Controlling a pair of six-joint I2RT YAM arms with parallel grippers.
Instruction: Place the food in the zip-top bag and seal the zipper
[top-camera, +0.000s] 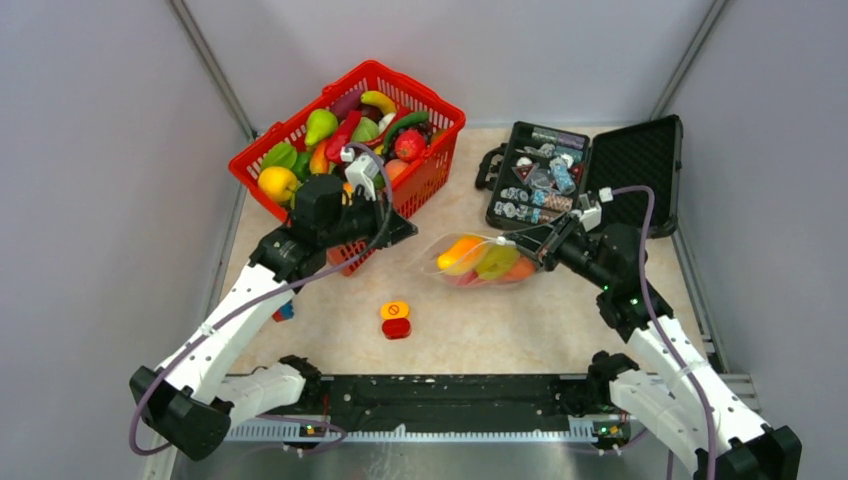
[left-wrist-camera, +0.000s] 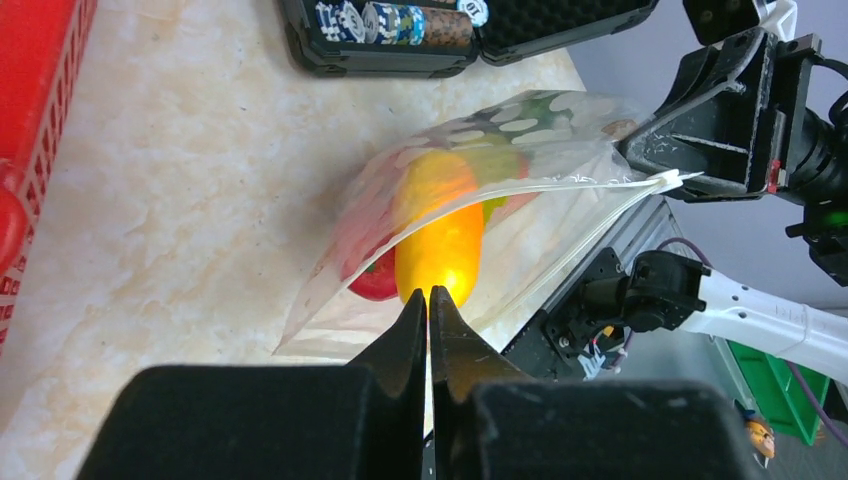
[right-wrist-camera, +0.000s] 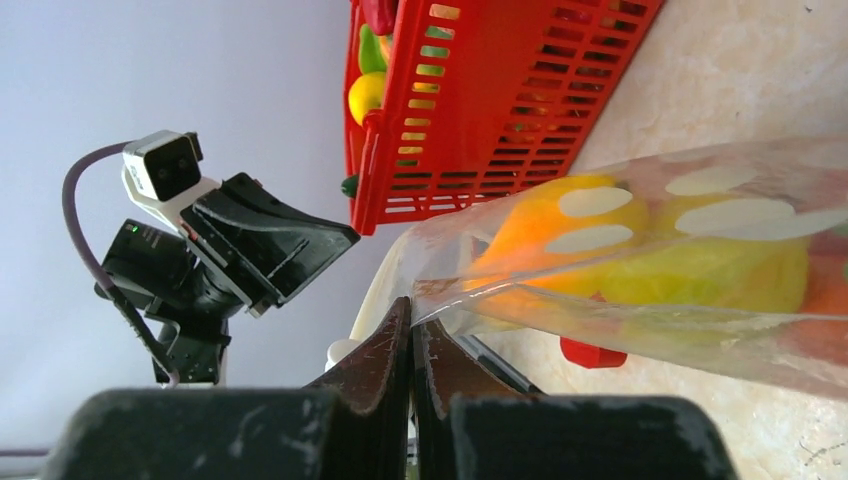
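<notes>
Our right claw (right-wrist-camera: 412, 308) pinches the zip-top bag (top-camera: 482, 259) at its right end; its zipper (left-wrist-camera: 560, 188) runs leftward over the counter (top-camera: 480, 335). Our left claw (left-wrist-camera: 430, 298), closed and empty, faces the free end.

The top camera gave me the whole table (top-camera: 450, 345), looking down from above and behind the arm bases (top-camera: 285, 385). Each wrist camera looked along its own fingers (left-wrist-camera: 400, 345), very near the bag (left-wrist-camera: 540, 215). The two faced each other and shared that bag.
</notes>
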